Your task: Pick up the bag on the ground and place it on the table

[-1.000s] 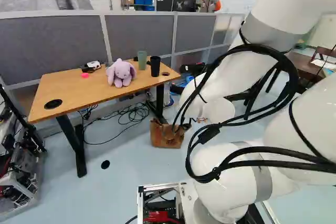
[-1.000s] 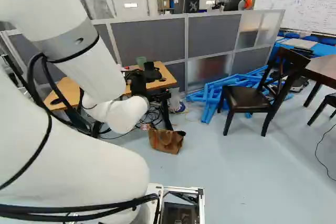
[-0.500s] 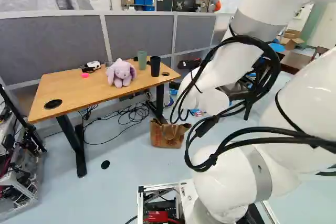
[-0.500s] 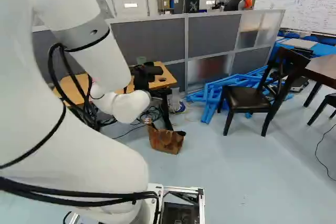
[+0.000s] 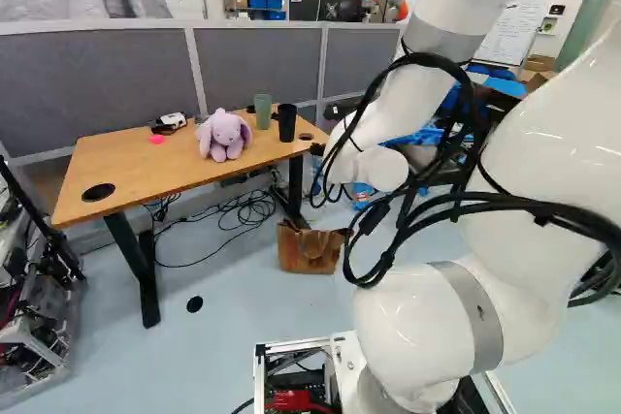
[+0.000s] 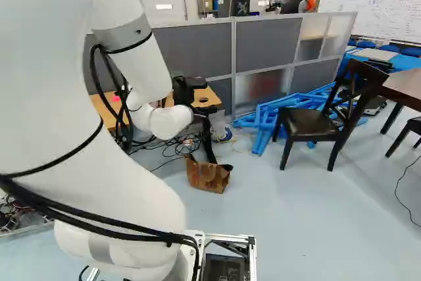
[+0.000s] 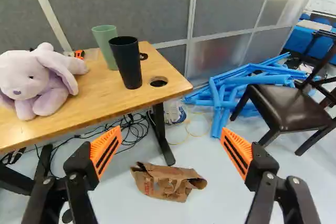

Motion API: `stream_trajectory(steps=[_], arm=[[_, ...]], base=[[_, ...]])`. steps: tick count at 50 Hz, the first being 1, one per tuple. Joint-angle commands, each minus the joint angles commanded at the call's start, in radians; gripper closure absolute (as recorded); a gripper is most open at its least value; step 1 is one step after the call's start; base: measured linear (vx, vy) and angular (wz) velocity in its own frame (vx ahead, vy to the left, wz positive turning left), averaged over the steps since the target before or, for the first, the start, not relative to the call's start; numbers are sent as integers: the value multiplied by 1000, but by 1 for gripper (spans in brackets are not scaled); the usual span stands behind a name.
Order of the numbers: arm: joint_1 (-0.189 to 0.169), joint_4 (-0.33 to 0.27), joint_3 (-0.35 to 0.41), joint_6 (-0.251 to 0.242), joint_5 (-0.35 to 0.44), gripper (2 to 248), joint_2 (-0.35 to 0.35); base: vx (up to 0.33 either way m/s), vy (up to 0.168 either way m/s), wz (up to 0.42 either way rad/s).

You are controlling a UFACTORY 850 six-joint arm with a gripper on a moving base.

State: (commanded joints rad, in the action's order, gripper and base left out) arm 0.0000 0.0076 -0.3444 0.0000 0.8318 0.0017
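Bag [image 7: 168,183] on flr, nr table [image 7: 100,99] leg, ungripped. Gripper [image 7: 171,130] empty, spread wide, bag ahead; width prob. kept to straddle soft sides. Closer approach reqd pre-grip.

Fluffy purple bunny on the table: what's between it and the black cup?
A green cup, standing close to the black cup, a bit farther back. The wrist view and left base view show it.
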Motion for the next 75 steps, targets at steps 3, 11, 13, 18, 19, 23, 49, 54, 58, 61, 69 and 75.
stream_trajectory(steps=[3, 11, 13, 18, 19, 23, 49, 54, 58, 61, 69, 75], arm=[[0, 6, -17, 0, -11, 3, -17], [3, 32, -59, 0, -61, 3, -57], [4, 41, -69, 0, -77, 3, -67], [6, 66, -97, 0, -119, 3, -96], [7, 71, -102, 0, -128, 3, -103], [9, 92, -126, 0, -163, 3, -133], [31, 236, -286, 0, -346, 3, -332], [36, 258, -317, 0, -365, 3, -369], [41, 274, -343, 0, -378, 3, -398], [44, 286, -362, 0, -386, 3, -420], [52, 298, -413, 0, -395, 3, -476], [58, 300, -452, 0, -397, 3, -518]], base=[[0, 0, 0], [0, 0, 0], [0, 0, 0], [0, 0, 0], [0, 0, 0], [0, 0, 0], [0, 0, 0], [0, 0, 0], [0, 0, 0], [0, 0, 0], [0, 0, 0], [0, 0, 0]])
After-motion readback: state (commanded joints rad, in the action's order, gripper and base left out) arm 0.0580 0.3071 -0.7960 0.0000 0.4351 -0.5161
